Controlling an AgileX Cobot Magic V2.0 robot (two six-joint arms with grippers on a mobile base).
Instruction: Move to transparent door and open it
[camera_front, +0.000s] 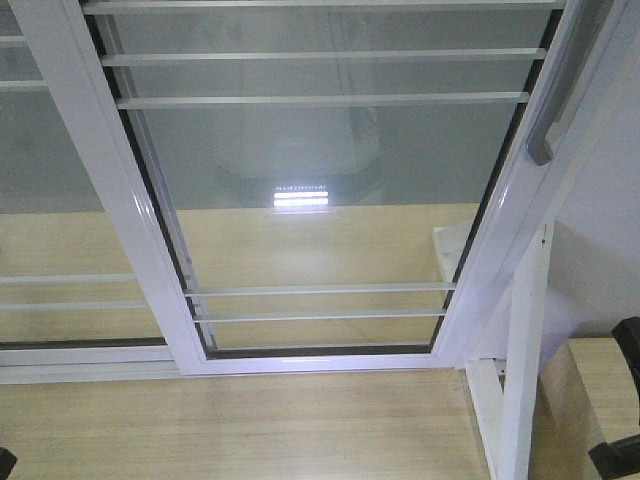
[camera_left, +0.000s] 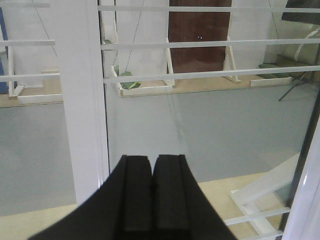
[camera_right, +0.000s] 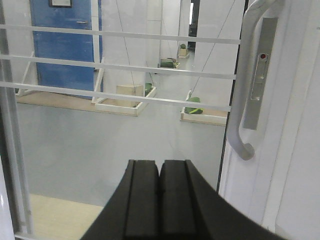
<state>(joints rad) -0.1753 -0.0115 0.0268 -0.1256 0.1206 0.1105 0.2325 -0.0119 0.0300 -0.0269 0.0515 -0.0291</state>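
- The transparent door (camera_front: 330, 170) fills the middle of the front view, a clear pane in a glossy white frame, standing straight ahead and close.
- Thin white horizontal bars (camera_front: 320, 100) cross the glass near the top, and another pair crosses near the bottom.
- The curved grey handle (camera_front: 560, 90) sits on the door's right rail. In the right wrist view it (camera_right: 245, 85) is up and to the right, beside a narrow grey lock plate (camera_right: 259, 75).
- A second white-framed glass panel (camera_front: 50, 200) lies to the left, partly behind the door's left rail.
- A white post with a brace (camera_front: 525, 370) stands at the near right, on the pale wooden floor (camera_front: 230, 430).
- The left gripper (camera_left: 151, 159) faces the glass with its two black fingers pressed together, nothing between them.
- The right gripper (camera_right: 160, 162) is likewise closed and empty, left of and below the handle and apart from it.
- Through the glass, a blue door (camera_right: 65, 40) shows far left.
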